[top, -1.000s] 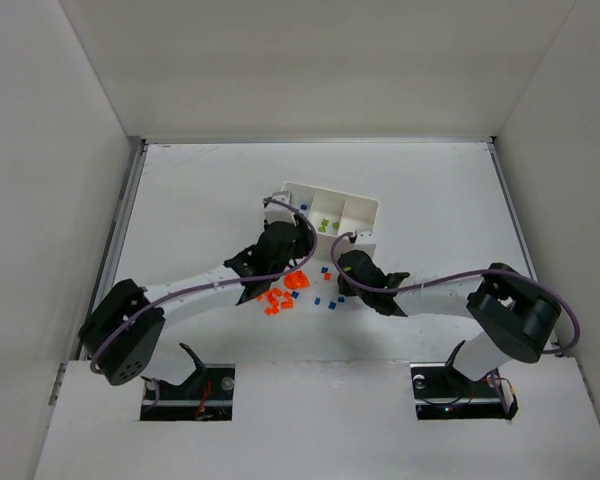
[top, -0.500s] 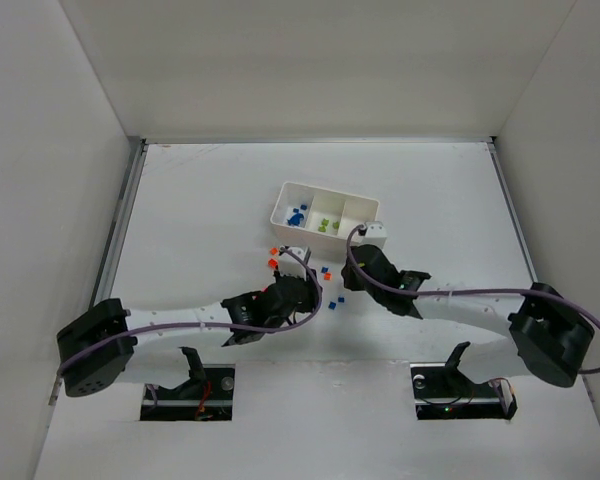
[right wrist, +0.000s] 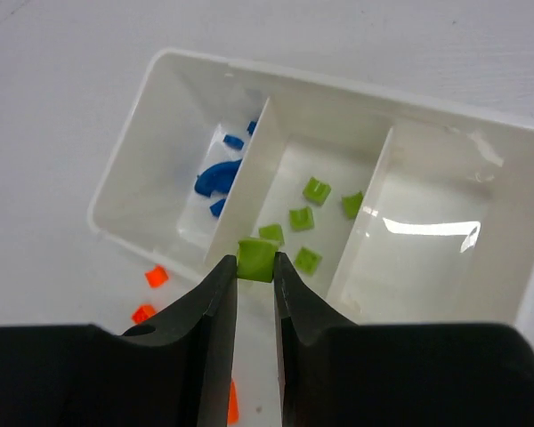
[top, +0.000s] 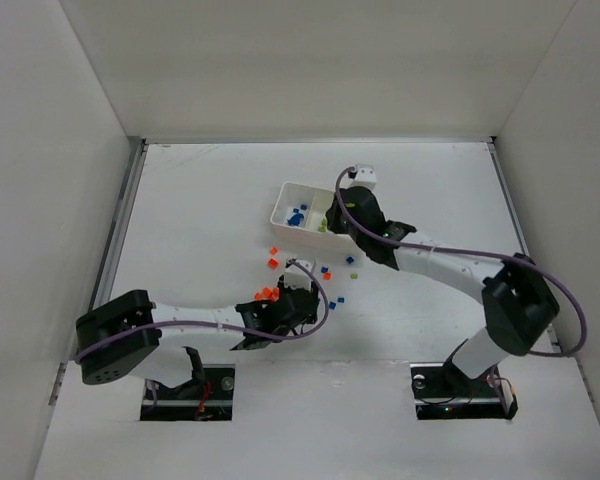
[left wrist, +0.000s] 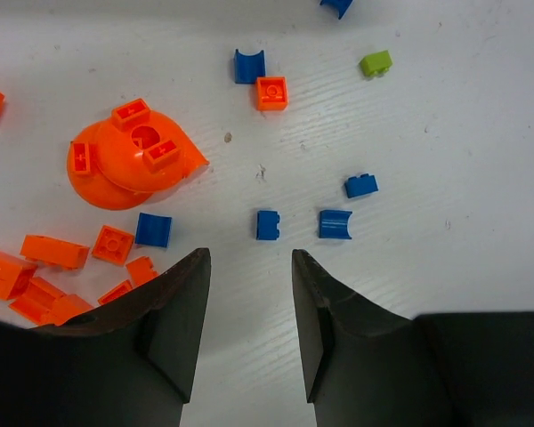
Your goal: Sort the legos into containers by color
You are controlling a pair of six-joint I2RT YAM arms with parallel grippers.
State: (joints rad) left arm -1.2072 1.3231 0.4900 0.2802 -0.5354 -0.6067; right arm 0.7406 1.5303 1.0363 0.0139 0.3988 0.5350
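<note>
A lime-green brick [right wrist: 255,258] is pinched in the right hand [right wrist: 254,266] over the near wall of the tray [right wrist: 125,151], and the middle compartment [right wrist: 325,156], already stocked with green bricks [right wrist: 316,189], is located just ahead, slightly rightward.

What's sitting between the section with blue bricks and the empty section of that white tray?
The middle compartment, holding several lime green bricks, clearest in the right wrist view.

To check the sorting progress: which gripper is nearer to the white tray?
Right. The right gripper hangs over the near edge of the white tray, shut on a green brick. The left gripper is over loose bricks, apart from the tray.
</note>
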